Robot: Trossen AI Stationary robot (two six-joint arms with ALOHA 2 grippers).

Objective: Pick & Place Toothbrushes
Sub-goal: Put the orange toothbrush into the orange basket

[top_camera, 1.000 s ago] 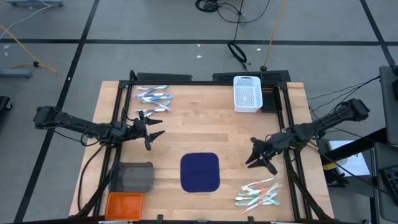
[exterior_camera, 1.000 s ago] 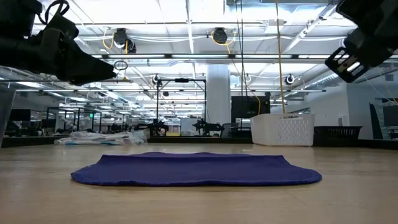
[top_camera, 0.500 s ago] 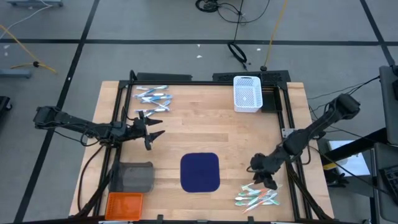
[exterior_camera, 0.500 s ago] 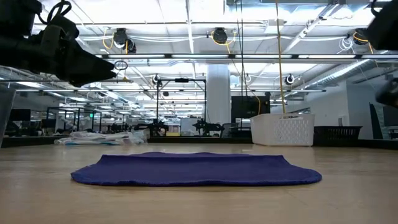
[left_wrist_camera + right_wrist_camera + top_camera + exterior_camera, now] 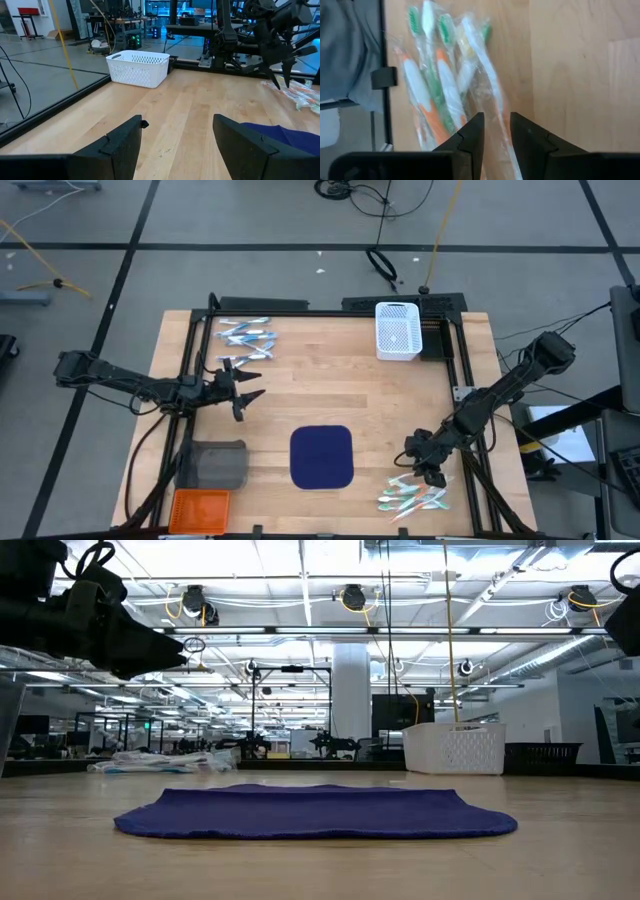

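A loose pile of clear-wrapped green, white and orange plastic toothbrushes [image 5: 413,494] is lying at five o'clock on the pale wooden table [image 5: 330,395]. The right gripper [image 5: 429,473] is hanging just over the pile, fingers slightly parted and holding nothing. The left gripper [image 5: 250,386] is waiting partly open and empty at nine o'clock, below a second bunch of blue-and-white toothbrushes [image 5: 245,333].
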